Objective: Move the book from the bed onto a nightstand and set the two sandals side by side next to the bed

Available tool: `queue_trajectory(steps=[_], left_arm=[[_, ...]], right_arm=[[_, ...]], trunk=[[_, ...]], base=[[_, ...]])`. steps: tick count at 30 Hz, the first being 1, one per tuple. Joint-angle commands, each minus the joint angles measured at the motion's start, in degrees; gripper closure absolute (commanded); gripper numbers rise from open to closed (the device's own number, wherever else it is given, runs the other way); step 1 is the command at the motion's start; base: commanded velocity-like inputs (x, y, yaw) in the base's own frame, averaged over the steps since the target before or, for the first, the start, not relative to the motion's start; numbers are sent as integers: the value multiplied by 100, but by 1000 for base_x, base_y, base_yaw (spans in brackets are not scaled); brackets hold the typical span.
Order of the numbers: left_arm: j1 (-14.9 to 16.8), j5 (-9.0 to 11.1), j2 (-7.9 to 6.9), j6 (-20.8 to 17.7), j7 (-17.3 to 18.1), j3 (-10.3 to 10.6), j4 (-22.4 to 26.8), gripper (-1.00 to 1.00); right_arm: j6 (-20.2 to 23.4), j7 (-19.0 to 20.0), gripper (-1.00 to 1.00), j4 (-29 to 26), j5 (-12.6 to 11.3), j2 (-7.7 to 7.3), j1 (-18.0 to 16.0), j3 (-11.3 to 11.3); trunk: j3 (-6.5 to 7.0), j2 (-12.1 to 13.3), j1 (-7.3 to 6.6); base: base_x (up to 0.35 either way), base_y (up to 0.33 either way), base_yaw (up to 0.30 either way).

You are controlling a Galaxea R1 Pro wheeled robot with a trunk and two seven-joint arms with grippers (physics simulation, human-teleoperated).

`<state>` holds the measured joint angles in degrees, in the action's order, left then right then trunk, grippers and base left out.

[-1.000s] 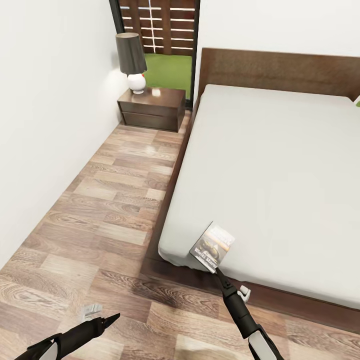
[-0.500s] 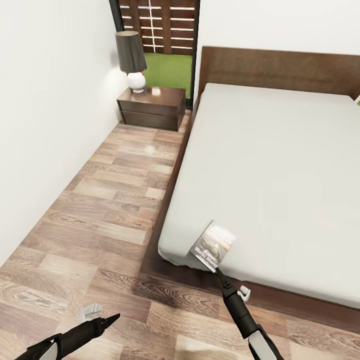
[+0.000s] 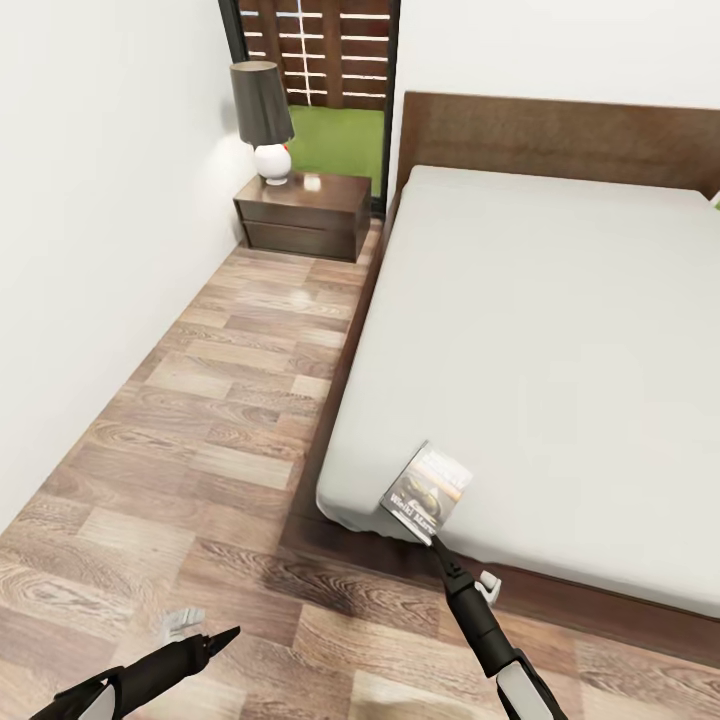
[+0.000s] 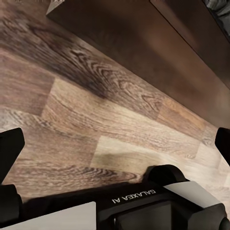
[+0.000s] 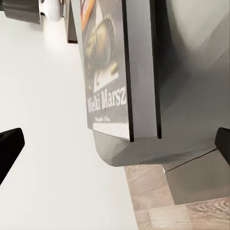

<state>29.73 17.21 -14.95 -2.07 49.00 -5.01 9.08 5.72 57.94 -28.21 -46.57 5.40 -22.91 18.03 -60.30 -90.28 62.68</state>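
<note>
The book (image 3: 427,492) lies at the bed's (image 3: 560,330) near corner, directly ahead of the right tool (image 3: 432,540). Its long axis points toward the headboard. The right tool stands wide open and holds nothing.

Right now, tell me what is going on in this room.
The robot stands at the foot corner of the bed, its right gripper reaching to the near edge of the book, which lies at the mattress corner. In the right wrist view the fingers are spread and the book is not yet held. The left gripper hangs open over the wood floor. The nightstand, with a lamp on it, waits by the far wall.
</note>
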Motion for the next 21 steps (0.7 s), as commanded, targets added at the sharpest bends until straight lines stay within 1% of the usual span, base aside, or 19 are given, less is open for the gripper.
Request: queue_trajectory(steps=[1, 5, 21], left_arm=[[4, -25, 1, -22, 25, -45, -3, -100], [2, -25, 1, -18, 16, -44, -3, -100], [0, -25, 1, -22, 9, -44, -3, -100]], right_arm=[[60, 24, -100, 0, -19, 5, -3, 25], [59, 24, -100, 0, -19, 5, -3, 25], [58, 24, -100, 0, -19, 5, -3, 25]], trunk=[[-3, -1, 1], [-3, -1, 1], [-3, -1, 1]], base=[[133, 106, 0], [100, 80, 0], [4, 3, 0]])
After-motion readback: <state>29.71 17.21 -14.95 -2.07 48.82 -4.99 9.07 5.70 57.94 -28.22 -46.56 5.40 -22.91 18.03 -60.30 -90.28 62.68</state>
